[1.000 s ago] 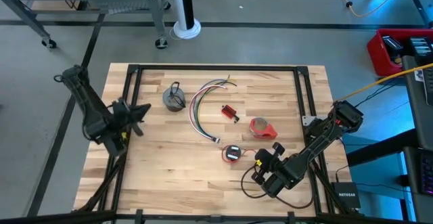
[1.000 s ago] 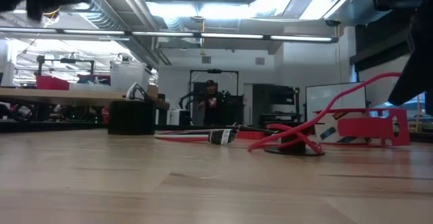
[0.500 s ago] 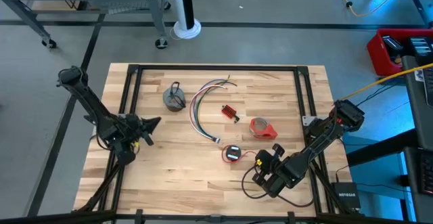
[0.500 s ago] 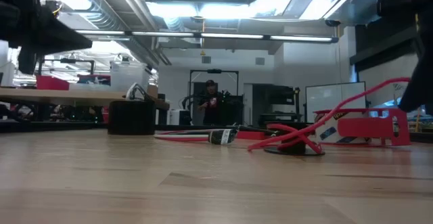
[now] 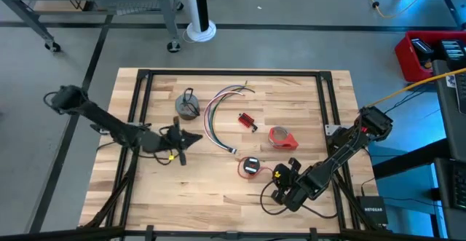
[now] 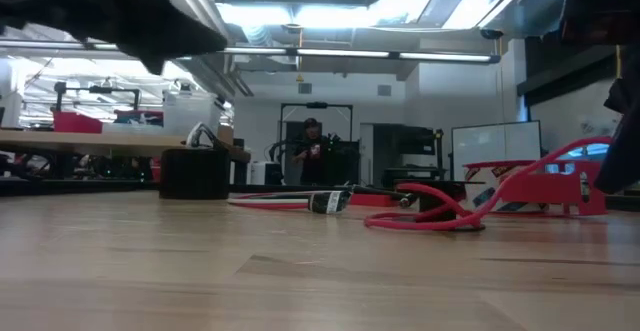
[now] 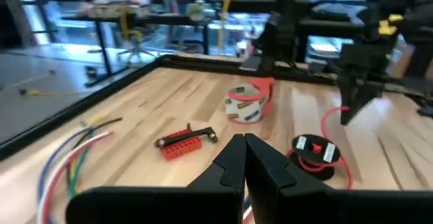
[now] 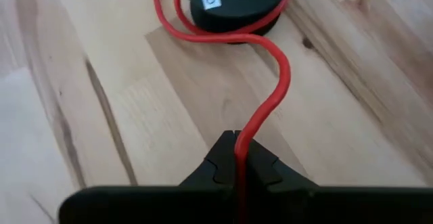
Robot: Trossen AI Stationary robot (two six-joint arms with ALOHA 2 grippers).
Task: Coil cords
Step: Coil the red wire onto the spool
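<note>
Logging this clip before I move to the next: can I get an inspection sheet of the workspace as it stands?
Surface: wooden table, black frame.
Job's things: wire bundle loose, curved; black-and-red coil, its red lead trailing out; grey coil.
Clutter: red tape roll; red block.
Grippers: left gripper shut, empty, over the table beside the bundle; right gripper shut on the red lead.
Cables: yellow cable off the table.
Surroundings: person far behind.
</note>
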